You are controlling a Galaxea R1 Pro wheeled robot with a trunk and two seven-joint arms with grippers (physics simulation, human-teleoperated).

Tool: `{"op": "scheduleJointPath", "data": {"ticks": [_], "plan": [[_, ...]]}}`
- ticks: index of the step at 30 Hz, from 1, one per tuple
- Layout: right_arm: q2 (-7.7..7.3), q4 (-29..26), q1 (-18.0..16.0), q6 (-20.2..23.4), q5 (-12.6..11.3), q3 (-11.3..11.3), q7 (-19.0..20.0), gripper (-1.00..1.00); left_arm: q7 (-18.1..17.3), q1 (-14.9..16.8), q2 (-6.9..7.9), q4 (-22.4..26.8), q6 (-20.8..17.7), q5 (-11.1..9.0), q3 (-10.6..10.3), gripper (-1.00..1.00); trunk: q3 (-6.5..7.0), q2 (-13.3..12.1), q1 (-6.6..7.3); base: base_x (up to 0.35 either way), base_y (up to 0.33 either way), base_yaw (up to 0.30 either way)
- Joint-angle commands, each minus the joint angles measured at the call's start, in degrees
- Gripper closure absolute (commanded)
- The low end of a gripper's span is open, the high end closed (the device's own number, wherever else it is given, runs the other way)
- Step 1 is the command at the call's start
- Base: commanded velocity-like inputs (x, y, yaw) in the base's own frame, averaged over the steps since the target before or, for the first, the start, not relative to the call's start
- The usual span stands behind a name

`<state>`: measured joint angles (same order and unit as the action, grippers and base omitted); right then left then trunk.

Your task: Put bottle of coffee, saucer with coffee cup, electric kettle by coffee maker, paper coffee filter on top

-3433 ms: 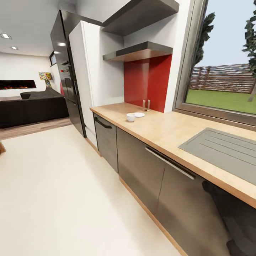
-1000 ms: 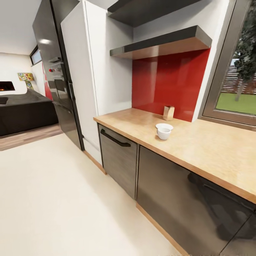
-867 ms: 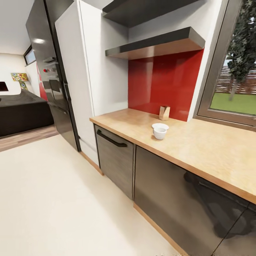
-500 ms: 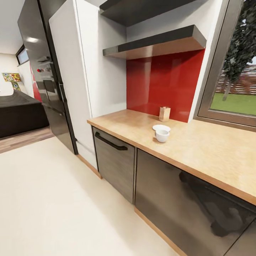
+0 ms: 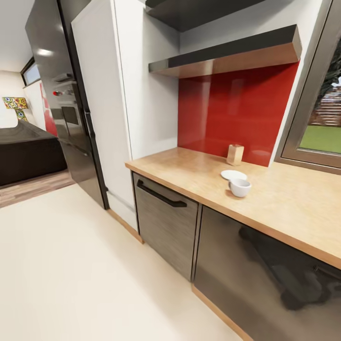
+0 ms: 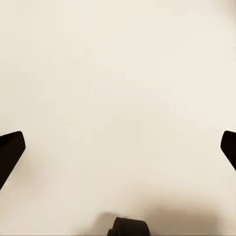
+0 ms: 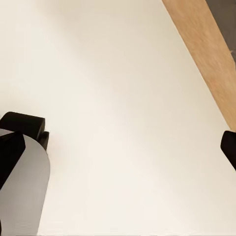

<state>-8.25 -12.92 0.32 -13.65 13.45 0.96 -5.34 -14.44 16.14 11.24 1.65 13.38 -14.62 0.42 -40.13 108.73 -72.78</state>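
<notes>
— Where are the cup and saucer?

— On the counter (image 5: 199,173), far side, just left of the window. The cup (image 5: 240,187) sits nearer the counter edge, and the saucer (image 5: 233,174) lies just behind it, touching or nearly so; the cup is not on it. A small tan holder (image 5: 235,154) stands against the red wall beyond them.

— How would they handle?

— Both look like glazed ceramic: stiff, light, slick and breakable, I'd judge. Pinch the cup across its rim (a small handle shows on its left), and take the thin saucer by its edge, gently.

— And the claws?

— Left gripper (image 6: 118,147): fingertips at the far edges of its view, so spread wide, nothing between them, pale floor (image 6: 118,73) beyond. Right gripper (image 7: 118,142): equally wide, empty, over floor beside the wooden plinth (image 7: 206,54).
</notes>
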Motion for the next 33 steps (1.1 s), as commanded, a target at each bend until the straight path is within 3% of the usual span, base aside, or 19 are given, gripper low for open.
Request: {"op": "scheduleJointPath", "data": {"ticks": [1, 33], "plan": [[-0.01, -0.1, 0.0, 0.0, 0.5, 0.1, -0.4, -1.00, -0.4, 0.0, 0.01, -0.1, 0.1, -0.4, 0.0, -1.00, -0.04, 0.0, 0.00, 0.048, 0.298, 0.000], [-0.01, -0.1, 0.0, 0.0, 0.5, 0.0, -0.4, -1.00, -0.4, 0.0, 0.01, -0.1, 0.1, -0.4, 0.0, -1.00, 1.03, 0.0, 0.00, 0.019, 0.070, -0.170]]}}
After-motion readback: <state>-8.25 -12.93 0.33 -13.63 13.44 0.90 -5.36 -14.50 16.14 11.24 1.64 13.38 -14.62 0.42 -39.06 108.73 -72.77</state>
